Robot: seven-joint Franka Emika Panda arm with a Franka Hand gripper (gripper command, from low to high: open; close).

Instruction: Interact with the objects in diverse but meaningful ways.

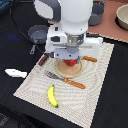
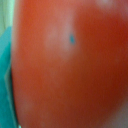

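Note:
The red round tomato (image 1: 72, 63) sits on a round wooden board (image 1: 70, 71) on the woven mat. My gripper (image 1: 71, 59) is straight down on it, and the fingers are on both sides of it. In the wrist view the tomato (image 2: 70, 65) fills nearly the whole blurred picture and a finger shows at the left edge. The yellow banana (image 1: 52, 96) lies at the mat's near edge. The brown sausage stick (image 1: 44, 60) lies at the mat's edge on the exterior view's left. The white-and-blue fish piece (image 1: 16, 73) lies off the mat on the dark table. The grey frying pan (image 1: 37, 34) stands behind the arm.
A fork with an orange handle (image 1: 65, 80) lies just in front of the board. Another orange-handled utensil (image 1: 90, 59) lies to the exterior view's right of the gripper. A grey pot (image 1: 97, 12) and a beige bowl (image 1: 122, 17) stand at the back.

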